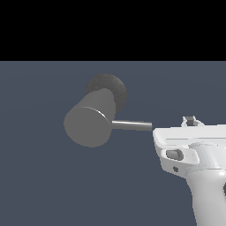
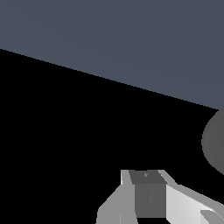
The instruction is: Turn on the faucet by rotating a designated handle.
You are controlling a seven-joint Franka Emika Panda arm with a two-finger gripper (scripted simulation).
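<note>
Flat slate-blue ground [image 1: 44, 185] filled most of the exterior view under a black band, and in the wrist view the same blue met black along a slanting edge. Biggest on that ground was the white robot arm, rising from the lower corner on the exterior view's right and ending in the claw [image 1: 189, 120], whose broad white body hid nearly all of its fingers; only small dark tips showed above it, so I could not tell whether the claw was spread or closed. In the wrist view one grey finger [image 2: 146, 192] appeared with nothing visibly between the jaws. Next in size, the faucet [image 1: 90, 121], a thick grey cylinder with a flat round end, lay off toward the exterior view's left of the claw, backed by its darker speckled base [image 1: 111, 88]. Smallest, the handle [image 1: 132, 125], a thin shiny rod, stuck out sideways from the cylinder toward the claw, its free end just beside the edge of the claw's white body; whether they touched was unclear.
</note>
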